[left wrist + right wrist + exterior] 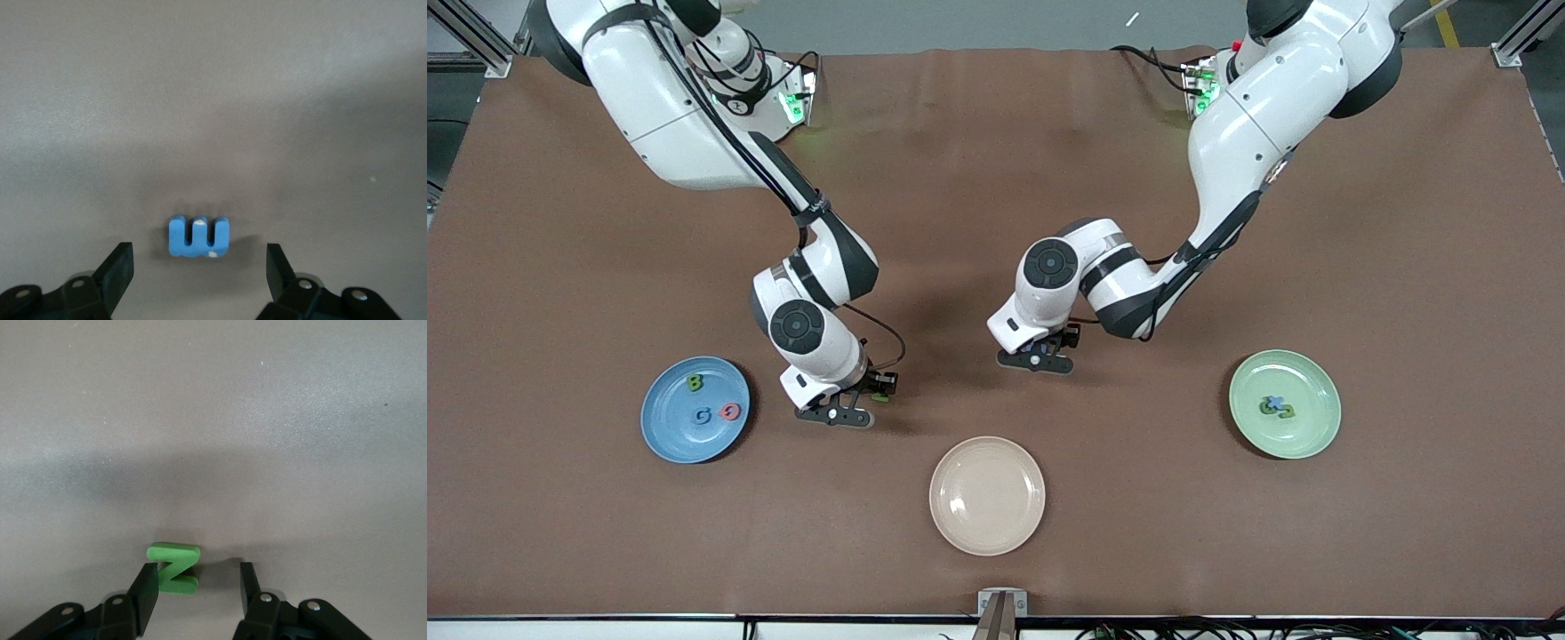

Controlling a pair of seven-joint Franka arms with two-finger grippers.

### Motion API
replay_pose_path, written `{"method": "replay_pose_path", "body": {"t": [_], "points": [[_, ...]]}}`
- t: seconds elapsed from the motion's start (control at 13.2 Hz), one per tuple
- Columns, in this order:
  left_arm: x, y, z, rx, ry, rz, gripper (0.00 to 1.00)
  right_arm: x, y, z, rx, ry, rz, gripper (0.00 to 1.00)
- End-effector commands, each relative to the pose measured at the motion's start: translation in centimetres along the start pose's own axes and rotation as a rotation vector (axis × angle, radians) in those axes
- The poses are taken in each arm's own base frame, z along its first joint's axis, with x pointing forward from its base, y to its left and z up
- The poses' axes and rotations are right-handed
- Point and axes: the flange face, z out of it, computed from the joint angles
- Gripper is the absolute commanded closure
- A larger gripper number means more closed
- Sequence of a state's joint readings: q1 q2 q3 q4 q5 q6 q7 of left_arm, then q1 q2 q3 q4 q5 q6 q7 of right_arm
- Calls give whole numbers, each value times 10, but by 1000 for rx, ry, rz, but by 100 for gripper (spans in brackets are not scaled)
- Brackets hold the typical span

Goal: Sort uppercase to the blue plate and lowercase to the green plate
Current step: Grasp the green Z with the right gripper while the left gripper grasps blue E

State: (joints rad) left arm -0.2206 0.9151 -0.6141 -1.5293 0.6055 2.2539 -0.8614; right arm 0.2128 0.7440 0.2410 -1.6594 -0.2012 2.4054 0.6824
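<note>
**Two letters left on the bench, a hand over each**

I have the left hand (199, 267) low over the bench (996, 178), between the two arms and farther from the front camera than the cream plate (987, 533). Its fingers stand wide apart and empty, straddling the blue m (198, 237) so that a squeeze would catch it across its sides.

The right hand (199, 585) is down on the bench just beside the blue plate (671, 440). Its fingers are partly open around the green N (175, 568); one finger is against the letter, the other clear of it, so I judge nothing is gripped. The N lies on the bench, not on a plate.

The blue plate holds a green B (694, 382), a blue G (704, 415) and a pinkish-red round letter (731, 411). The green plate (1307, 436), at the left arm's end, holds a clump of lowercase (1276, 407) pieces, blue and green; I cannot read them. The cream plate is empty.
</note>
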Motion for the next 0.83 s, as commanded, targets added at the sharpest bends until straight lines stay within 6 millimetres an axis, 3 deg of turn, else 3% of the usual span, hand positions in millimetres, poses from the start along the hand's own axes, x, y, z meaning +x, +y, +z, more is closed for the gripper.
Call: {"method": "replay_pose_path", "body": {"t": [0.0,0.15,0.38,0.6,0.76], "points": [[3,5,6,11,17,39,16,-5,-14,-2,2,15,11,42],[7,4,6,2,25,36,17,-11,-26,4,-1,16,12,42],[7,4,9,-1,22,43,18,-9,-22,8,-25,38,-6,47],[6,4,14,-2,17,64,25,-5,-16,9,-33,43,-5,49],[7,7,16,-7,18,62,36,-4,-17,13,-31,42,-4,49]]}}
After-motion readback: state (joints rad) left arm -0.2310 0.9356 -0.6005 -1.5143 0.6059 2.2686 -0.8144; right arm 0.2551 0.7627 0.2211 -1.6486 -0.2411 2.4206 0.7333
